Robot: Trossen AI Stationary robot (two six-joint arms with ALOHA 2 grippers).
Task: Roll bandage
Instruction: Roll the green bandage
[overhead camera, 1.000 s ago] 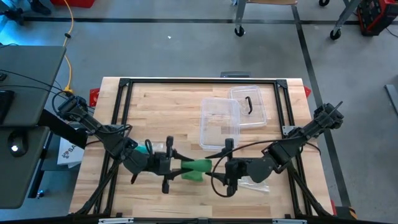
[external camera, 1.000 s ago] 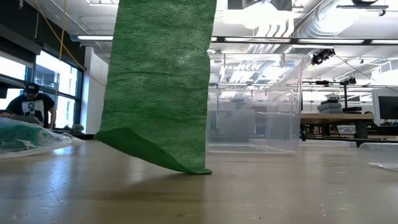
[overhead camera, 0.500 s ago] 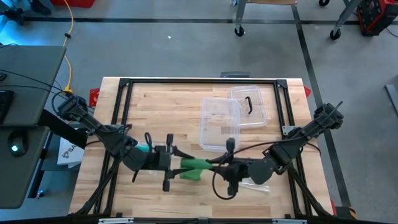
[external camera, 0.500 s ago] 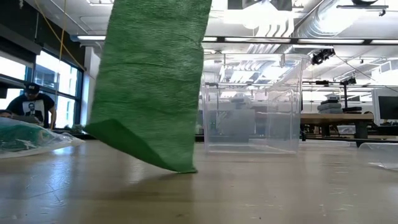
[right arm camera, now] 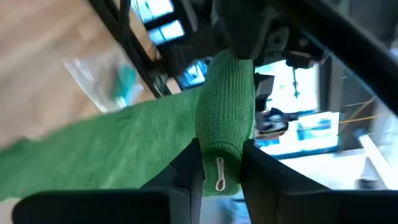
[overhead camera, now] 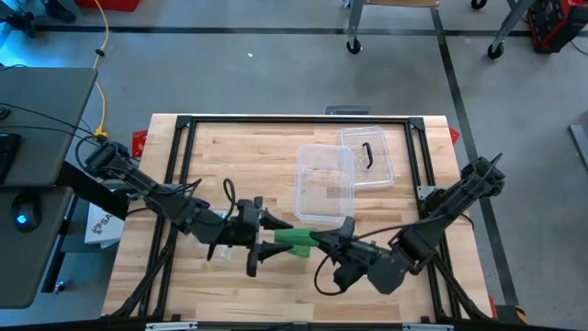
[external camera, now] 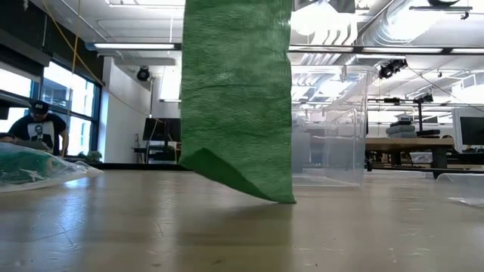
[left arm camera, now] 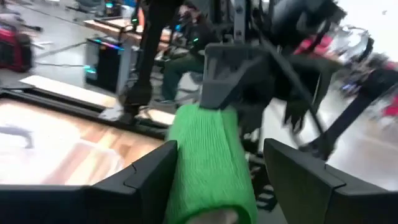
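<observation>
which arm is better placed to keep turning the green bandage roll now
Right, probably: the right gripper is clamped on the green bandage roll, while the left gripper stands open around its other end.

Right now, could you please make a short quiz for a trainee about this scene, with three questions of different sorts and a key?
1. True or false: the right gripper is shut on the green bandage.
2. Multiple choice: in the low view, the loose end of the bandage hangs
A. down to the table
B. inside the clear box
C. over the plastic bag
3. Short answer: how do the left gripper's fingers stand about the bandage roll?

Key
1. True: its fingers pinch the roll.
2. A: its corner reaches the wood.
3. Open, one on each side of the roll, with a gap showing on one side.
</observation>
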